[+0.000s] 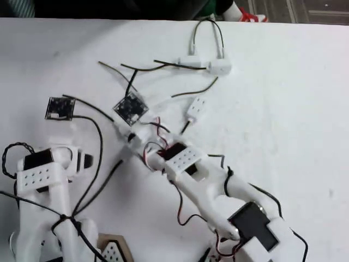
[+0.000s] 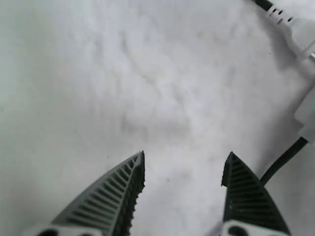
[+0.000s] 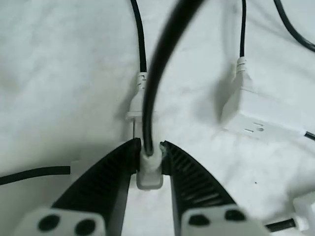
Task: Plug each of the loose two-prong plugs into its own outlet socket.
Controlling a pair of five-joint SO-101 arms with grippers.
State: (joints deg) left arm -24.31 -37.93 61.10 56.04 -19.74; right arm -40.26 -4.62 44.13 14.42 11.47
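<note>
Pinches a white cord end (image 3: 149, 173) between the right fingers (image 3: 110, 174), with its black cord (image 3: 162, 64) curling up out of the grip. Points it nose to nose at a white plug (image 3: 138, 98) lying on the counter (image 3: 59, 73), with a thin metal prong (image 3: 134, 129) showing in the gap between the two; cannot tell if that prong is in yet. Has a white socket block (image 3: 256, 115) near, off to one side. Looks light and hard in the body, so probably easy to lift but quick to twist or slip. Safest to squeeze the hard body on its flat sides, not the soft floppy cord, and not the thin prong, which could bend. Most likely needs a straight, gentle push. Lies stretched long and low over the counter in the high view, with the right wrist (image 1: 185, 159) down in the tangle of cords, close to a black square piece (image 1: 131, 108). Holds the left fingers (image 2: 115, 196) spread wide with nothing between them, just above bare counter, with what looks like a second white plug (image 2: 298, 34) off to one side. Stands folded and tucked back near the other black square piece (image 1: 60, 108).
</note>
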